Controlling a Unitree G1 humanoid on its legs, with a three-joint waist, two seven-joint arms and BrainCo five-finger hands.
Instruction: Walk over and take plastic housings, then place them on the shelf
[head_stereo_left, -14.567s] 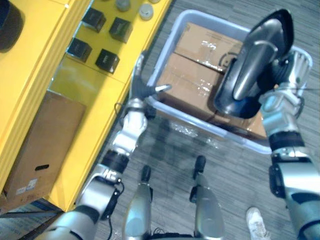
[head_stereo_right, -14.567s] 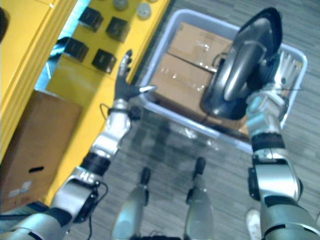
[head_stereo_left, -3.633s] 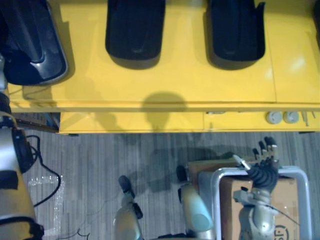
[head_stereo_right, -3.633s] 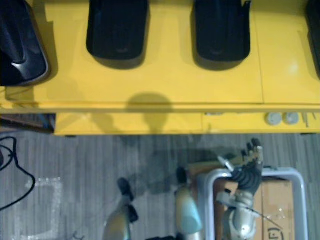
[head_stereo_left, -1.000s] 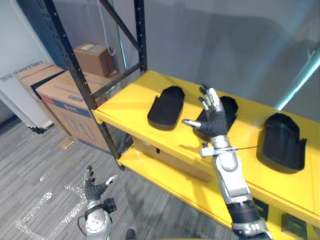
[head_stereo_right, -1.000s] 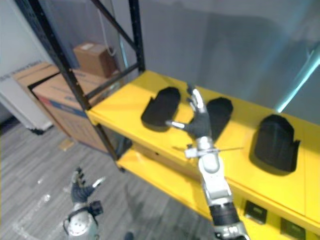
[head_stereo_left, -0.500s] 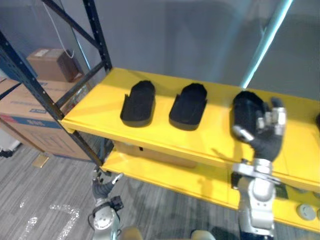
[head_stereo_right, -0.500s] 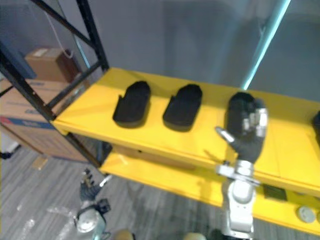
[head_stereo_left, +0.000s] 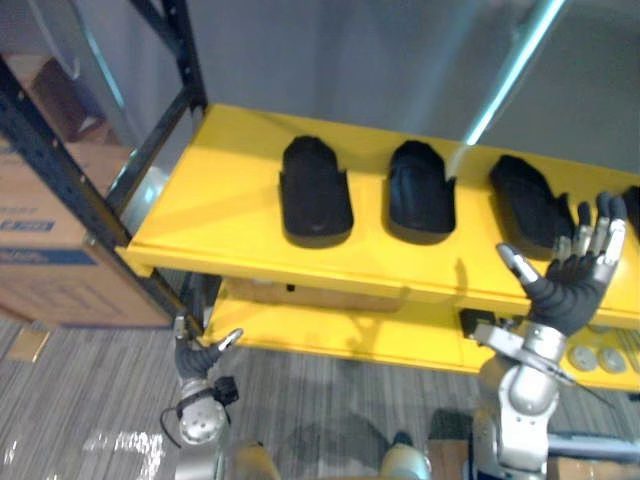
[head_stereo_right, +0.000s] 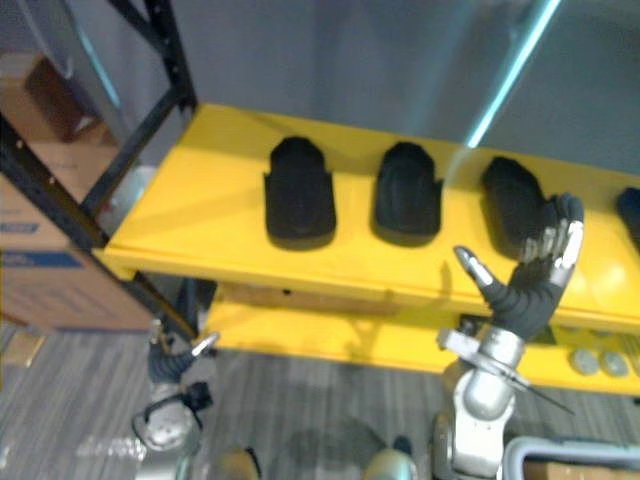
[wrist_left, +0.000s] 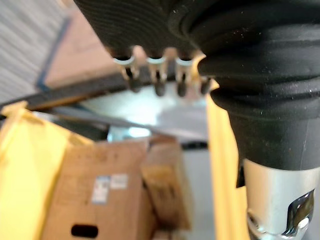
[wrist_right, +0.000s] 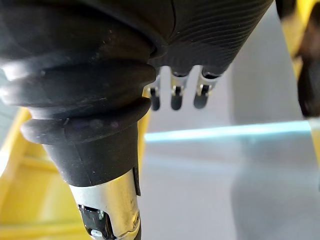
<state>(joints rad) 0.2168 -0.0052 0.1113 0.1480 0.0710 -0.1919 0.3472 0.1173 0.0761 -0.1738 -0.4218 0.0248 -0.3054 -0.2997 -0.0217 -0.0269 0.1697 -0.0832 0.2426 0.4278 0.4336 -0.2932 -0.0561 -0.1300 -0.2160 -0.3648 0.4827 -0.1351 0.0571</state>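
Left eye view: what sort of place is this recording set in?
Probably a warehouse or stockroom. A yellow shelf is carried by a dark steel upright, black plastic housings lie in a row on it, and cardboard boxes stand beside the rack.

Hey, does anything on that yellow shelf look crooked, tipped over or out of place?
Nothing stands out. The left housing, middle housing and third housing lie flat in a row on the yellow shelf, none tipped or overhanging the edge.

warehouse, yellow racking shelf (head_stereo_left: 230, 215), cardboard boxes (head_stereo_left: 50, 260)
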